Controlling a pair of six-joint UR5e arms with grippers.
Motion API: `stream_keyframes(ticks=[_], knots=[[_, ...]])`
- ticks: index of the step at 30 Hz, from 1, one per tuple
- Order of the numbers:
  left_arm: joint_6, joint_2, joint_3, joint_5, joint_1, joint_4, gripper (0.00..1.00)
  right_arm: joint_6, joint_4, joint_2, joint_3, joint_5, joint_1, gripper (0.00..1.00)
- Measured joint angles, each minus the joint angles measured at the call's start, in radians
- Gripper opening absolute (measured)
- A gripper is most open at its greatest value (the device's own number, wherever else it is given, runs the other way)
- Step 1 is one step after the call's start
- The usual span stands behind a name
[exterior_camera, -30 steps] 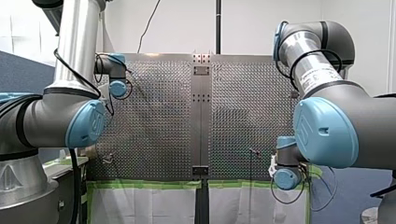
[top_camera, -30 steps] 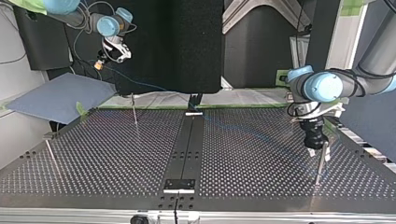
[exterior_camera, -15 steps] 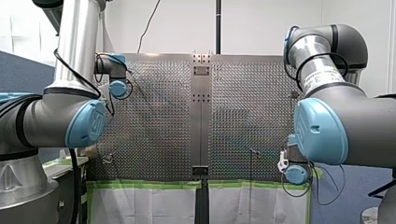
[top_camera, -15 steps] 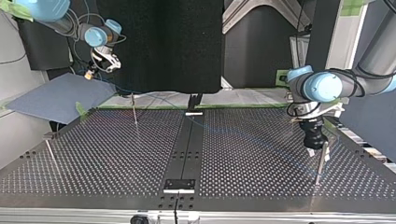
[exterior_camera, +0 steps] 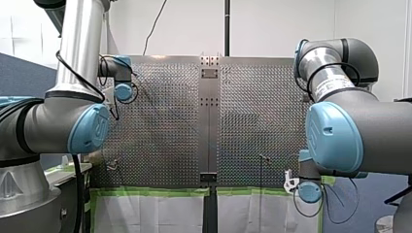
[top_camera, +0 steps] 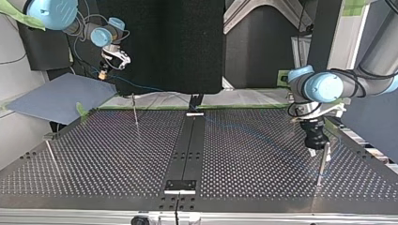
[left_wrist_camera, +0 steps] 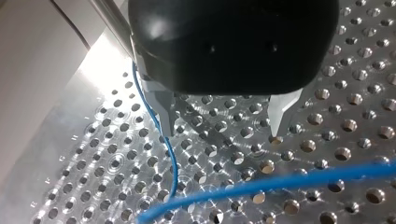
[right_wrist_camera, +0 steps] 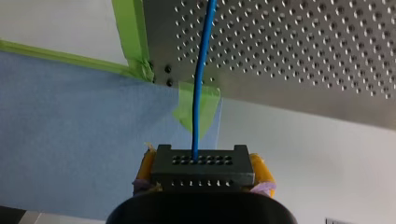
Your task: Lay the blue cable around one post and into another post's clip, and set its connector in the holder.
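Connector block of black plastic with rows of small holes (right_wrist_camera: pixel 202 161) is pinched between the yellow pads of the right gripper (right_wrist_camera: pixel 203 173), off the table.

The thin blue cable (right_wrist_camera: pixel 201 84) is seen leaving the block's face and running out over the edge of the perforated metal table (right_wrist_camera: pixel 303 56), past a tab of green tape (right_wrist_camera: pixel 196 105) and a blue sheet (right_wrist_camera: pixel 70 130). In the top view this gripper is held in the air beyond the table's far left corner. The black left gripper (left_wrist_camera: pixel 221 133) is held low over the table at the top view's right, just beside a slender upright metal post (top_camera: pixel 321 164). Its metal fingers (left_wrist_camera: pixel 166 116) are spread, with only bare plate between them, and the cable is seen just beside one fingertip.
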Motion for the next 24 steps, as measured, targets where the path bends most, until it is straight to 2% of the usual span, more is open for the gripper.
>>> stream_keyframes(ticks=[9, 12, 16, 19, 24], knots=[[0.006, 0.000, 0.000, -0.008, -0.005, -0.003, 1.00, -0.080, 0.039, -0.011, 0.000, -0.082, -0.012, 0.00], [0.006, 0.000, 0.000, -0.009, -0.006, -0.004, 1.00, -0.094, 0.055, -0.027, 0.000, -0.107, -0.018, 0.00], [0.007, 0.000, 0.000, -0.011, -0.006, -0.004, 1.00, -0.097, 0.074, -0.054, 0.001, -0.141, -0.028, 0.00], [0.007, 0.000, 0.000, -0.010, -0.006, -0.004, 1.00, -0.090, 0.083, -0.074, 0.001, -0.167, -0.036, 0.00], [0.009, 0.000, 0.000, -0.011, -0.006, -0.004, 1.00, -0.053, 0.070, -0.107, 0.021, -0.213, -0.054, 0.00]])
